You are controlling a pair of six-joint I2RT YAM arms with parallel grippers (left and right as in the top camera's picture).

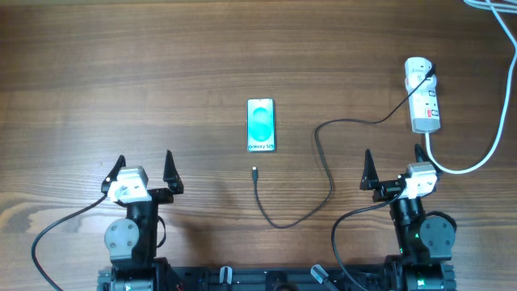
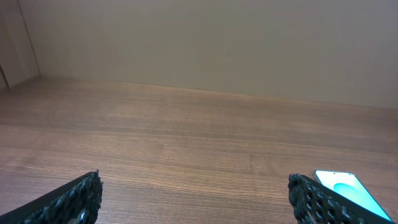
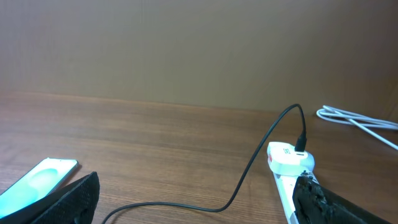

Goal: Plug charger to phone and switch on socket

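Observation:
The phone (image 1: 261, 124) lies flat at the table's middle, teal screen up; it also shows in the left wrist view (image 2: 346, 188) and the right wrist view (image 3: 36, 182). The charger's black cable (image 1: 323, 166) runs from its small connector (image 1: 254, 171), just below the phone, in a loop to a black plug (image 1: 430, 78) seated in the white socket strip (image 1: 422, 105) at the right; cable (image 3: 261, 155) and strip (image 3: 287, 163) show in the right wrist view. My left gripper (image 1: 145, 170) is open and empty, left of the phone. My right gripper (image 1: 394, 166) is open and empty, below the strip.
The socket's thick white cord (image 1: 485, 158) curves from the strip's near end out to the table's right edge and up to the far right corner; it also shows in the right wrist view (image 3: 357, 120). The wooden table (image 1: 121, 73) spreads to the left.

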